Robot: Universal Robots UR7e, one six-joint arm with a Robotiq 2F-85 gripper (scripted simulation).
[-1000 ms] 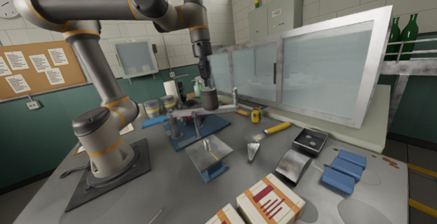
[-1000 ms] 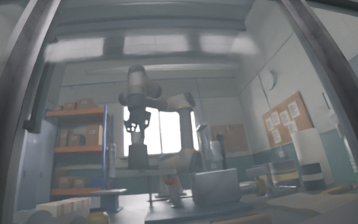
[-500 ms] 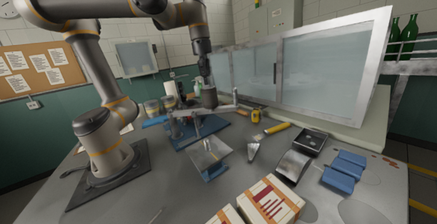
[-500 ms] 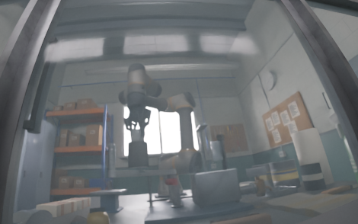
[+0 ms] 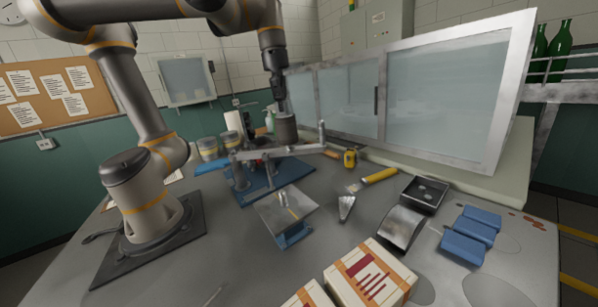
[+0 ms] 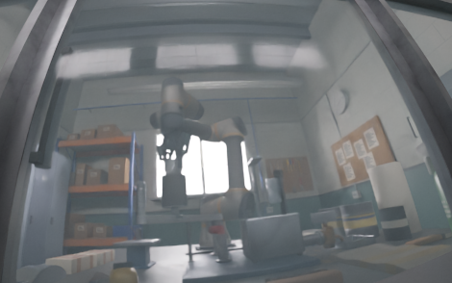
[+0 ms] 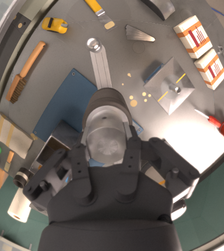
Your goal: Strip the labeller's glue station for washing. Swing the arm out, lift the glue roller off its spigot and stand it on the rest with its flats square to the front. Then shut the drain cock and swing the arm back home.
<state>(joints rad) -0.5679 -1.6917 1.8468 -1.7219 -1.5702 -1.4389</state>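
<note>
The spigot and the drain cock are hidden under my gripper and the glue roller. I hold the dark glue roller (image 5: 286, 128) (image 6: 174, 190) (image 7: 106, 115) by its top in my closed gripper (image 5: 279, 107) (image 6: 173, 173) (image 7: 106, 142), just above the swing arm (image 5: 278, 151) (image 7: 101, 68). The arm is swung out over the table, with an upright knob (image 5: 321, 131) (image 7: 94, 44) at its far end. The rest (image 5: 286, 210) (image 7: 169, 89), a tilted steel plate with a short peg and a yellow line, stands nearer the front on a blue foot.
The glue station's blue base (image 5: 273, 176) (image 7: 68, 101) and posts stand right below the roller. A glazed guard (image 5: 410, 98) runs behind. A scraper (image 5: 378, 175), tape measure (image 5: 350, 158), brush (image 7: 23, 74), tray (image 5: 424, 193), boxes (image 5: 369, 276) and a red screwdriver (image 7: 219, 124) lie around.
</note>
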